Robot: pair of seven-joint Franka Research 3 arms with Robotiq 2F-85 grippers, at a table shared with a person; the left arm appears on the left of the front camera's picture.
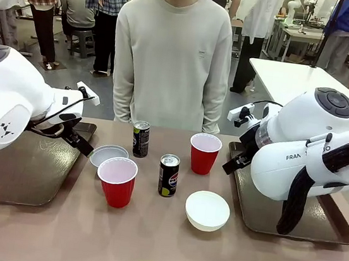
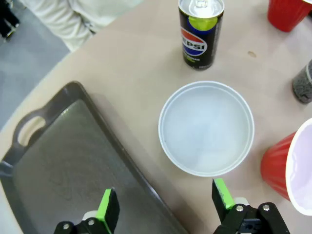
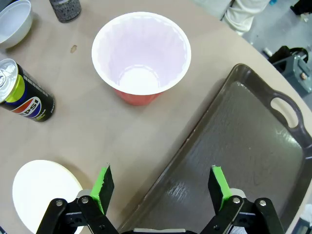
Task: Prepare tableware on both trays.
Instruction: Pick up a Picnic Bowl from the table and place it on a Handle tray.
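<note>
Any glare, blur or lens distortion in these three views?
Front view: even light, soft shadow under the near red cup. Left wrist view: the table edge bows, wide-angle; white bowl crisp. Right wrist view: pale sheen on the right tray.

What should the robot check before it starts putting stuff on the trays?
1. Robot's left hand open: ok, pads apart near the left bowl.
2. Robot's right hand open: ok.
3. Trays flat: left tray and right tray, ok.
4. Cups upright: near cup and far cup, ok.
5. Cans upright: far can and near can, ok.
6. Hands of the person out of the way: cannot tell, hidden.
</note>
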